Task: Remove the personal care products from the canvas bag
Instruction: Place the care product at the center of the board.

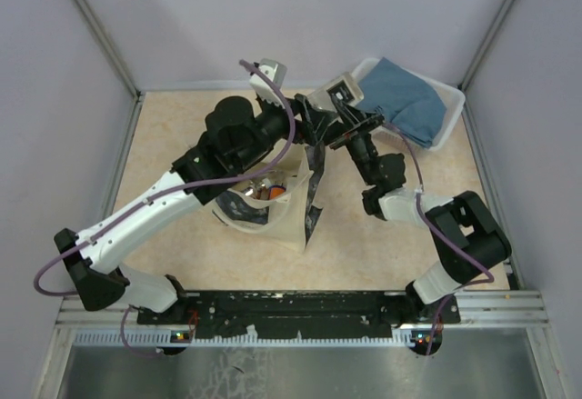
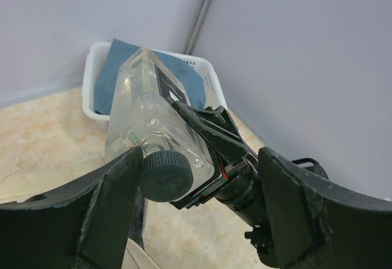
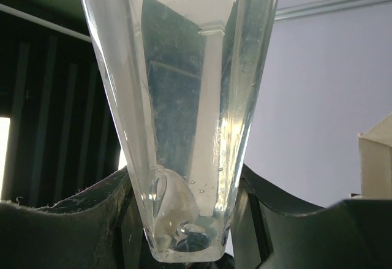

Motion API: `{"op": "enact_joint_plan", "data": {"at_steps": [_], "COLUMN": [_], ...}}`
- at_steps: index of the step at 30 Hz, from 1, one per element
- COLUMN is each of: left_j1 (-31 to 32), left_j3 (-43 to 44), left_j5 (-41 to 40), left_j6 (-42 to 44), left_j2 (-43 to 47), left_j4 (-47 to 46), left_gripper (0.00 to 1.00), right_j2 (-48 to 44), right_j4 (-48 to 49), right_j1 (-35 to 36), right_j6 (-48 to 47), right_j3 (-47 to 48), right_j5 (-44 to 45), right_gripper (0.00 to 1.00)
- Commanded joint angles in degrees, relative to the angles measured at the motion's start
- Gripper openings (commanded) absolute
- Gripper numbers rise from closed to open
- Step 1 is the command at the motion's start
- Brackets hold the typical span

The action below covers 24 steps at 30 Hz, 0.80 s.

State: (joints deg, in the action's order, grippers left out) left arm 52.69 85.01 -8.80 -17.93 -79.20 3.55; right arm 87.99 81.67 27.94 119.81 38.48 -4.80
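The clear bottle [image 2: 153,116], above the canvas bag [image 1: 273,222] at its 12 o'clock edge, is pinched by the right gripper [image 3: 187,189]. The left gripper [image 2: 199,165] is spread around its cap [image 2: 165,176]. Probably rigid and slick: grip the flat sides.

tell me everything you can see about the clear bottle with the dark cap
A flat-sided clear bottle of see-through plastic, with a dark grey cap and a dark label on one face; bubbles suggest clear liquid inside. The right gripper clamps its body and holds it in the air. Its cap end sits between the left gripper's open fingers, close against one.
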Motion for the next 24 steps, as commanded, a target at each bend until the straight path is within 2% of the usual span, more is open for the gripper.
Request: {"op": "enact_joint_plan", "data": {"at_steps": [1, 3, 7, 11, 13, 17, 24], "left_j1": [0.42, 0.51, 0.54, 0.52, 0.49, 0.49, 0.54], "left_j3": [2.3, 2.46, 2.67, 3.77, 4.74, 4.34, 4.2], "left_j5": [-4.48, -6.94, -11.24, -13.74, -14.01, -12.24, -11.9], "left_j6": [-0.1, -1.0, -3.64, -7.18, -9.18, -9.45, -9.2], "left_j2": [-2.57, -2.76, -2.34, -2.01, -2.5, -3.17, -4.71], "left_j4": [1.37, 2.56, 5.74, 9.45, 11.91, 10.18, 6.39], "left_gripper": [0.79, 0.75, 0.74, 0.77, 0.81, 0.88, 0.89], "right_j2": [-2.45, -2.67, -3.38, -3.67, -3.99, -4.47, -5.32], "right_j4": [13.44, 13.68, 13.21, 13.58, 13.48, 12.84, 11.65], "right_j1": [1.39, 1.52, 1.72, 1.76, 1.76, 1.96, 2.96], "right_j6": [5.06, 4.89, 3.92, 3.02, 2.45, 1.37, 0.02], "right_j3": [6.04, 6.08, 6.0, 5.86, 5.58, 6.0, 7.23], "right_j5": [-1.58, -1.58, -1.89, -2.05, -2.15, -2.74, -3.87], "right_gripper": [0.0, 0.0, 0.0, 0.0, 0.0, 0.0, 0.0]}}
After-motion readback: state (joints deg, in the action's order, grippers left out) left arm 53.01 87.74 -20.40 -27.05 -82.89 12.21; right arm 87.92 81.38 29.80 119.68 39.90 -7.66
